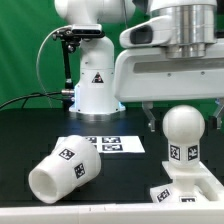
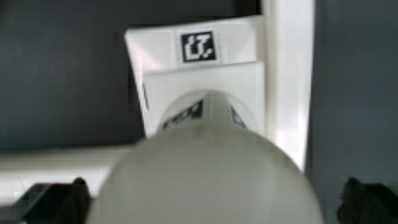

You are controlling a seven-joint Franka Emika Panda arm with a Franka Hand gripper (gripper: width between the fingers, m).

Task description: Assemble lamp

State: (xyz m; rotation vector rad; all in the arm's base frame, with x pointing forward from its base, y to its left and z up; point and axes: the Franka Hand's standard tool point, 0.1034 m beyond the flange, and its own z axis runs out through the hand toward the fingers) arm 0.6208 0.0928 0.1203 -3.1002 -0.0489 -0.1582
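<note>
Lying on its side on the table (image 1: 25,140) at the exterior view's left, the shade (image 1: 64,170) is sitting well apart from the other parts. Further right, the bulb (image 1: 183,133) is standing upright on the base (image 1: 186,190), and the fingers (image 1: 150,120) are hanging spread to either side of its head, pinching nothing (contact is hard to judge). The bulb step is seemingly still going on. The next move is probably closing the fingers on the bulb's head.
</note>
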